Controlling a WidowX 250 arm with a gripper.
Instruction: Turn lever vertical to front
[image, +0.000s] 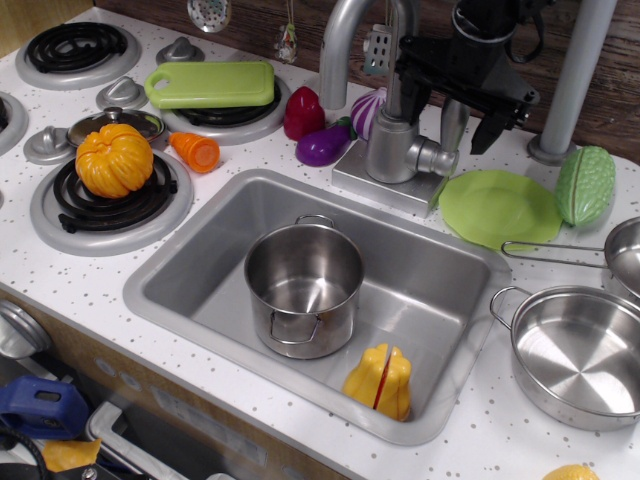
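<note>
The lever (453, 124) is a small silver-grey paddle that stands upright on a short round stub at the right side of the faucet base (392, 150). My black gripper (441, 124) hangs over the faucet from the back. It is open, with one finger (401, 92) near the faucet column left of the lever and the other finger (486, 128) right of it. The lever stands in the gap between them, touching neither that I can see. The tall curved spout (342, 45) rises to the left.
A steel pot (303, 288) and a yellow toy vegetable (380, 382) lie in the sink (180, 270). A green plate (498, 207), a green pod (585, 184), a grey pole (575, 80) and pans (578, 356) are to the right. An eggplant (322, 146) and red toys are left of the faucet.
</note>
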